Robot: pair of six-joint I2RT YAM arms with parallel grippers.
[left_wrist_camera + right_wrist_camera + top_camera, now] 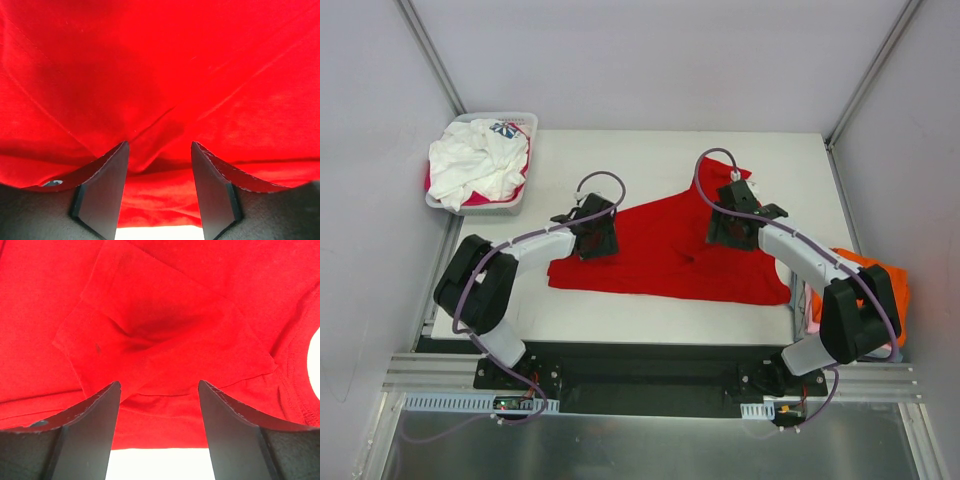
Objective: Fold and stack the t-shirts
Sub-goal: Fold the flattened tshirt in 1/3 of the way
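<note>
red t-shirt [660, 255] spread on the counter [650, 160], directly under both jaws. left jaws and right jaws are held apart, nothing clamped, each straddling a cloth pucker; likely set for pinching a fold.

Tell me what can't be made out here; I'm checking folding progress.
Plain red cloth t-shirt: both wrist views crop it to close-ups; its outline shows only from above.
Orange cloth shirt: top view, right arm covers most.
White plastic slotted basket: top view, crumpled white shirt hides most of the red cloth beneath.
</note>
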